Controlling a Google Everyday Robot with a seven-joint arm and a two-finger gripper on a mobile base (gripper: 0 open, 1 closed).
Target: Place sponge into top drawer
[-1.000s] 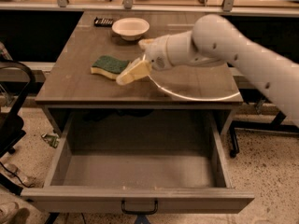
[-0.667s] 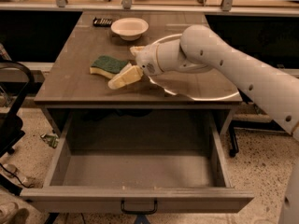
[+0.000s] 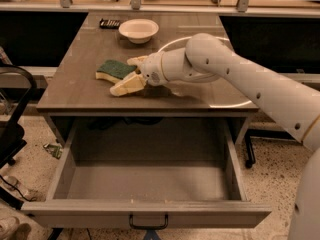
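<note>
We are seeing the gripper (image 3: 123, 76) edging further left, its pale fingers (image 3: 127, 84) now spread apart around the right end of the sponge (image 3: 114, 69), which is lying unmoved, green side up, on the table (image 3: 75, 89). The fingers are hiding that end. Below the sponge, the shallow grey drawer (image 3: 150, 184) is standing open.

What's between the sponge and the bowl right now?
Camera view: only bare table between sponge and bowl. The gripper is open at the sponge's right end in the picture.
</note>
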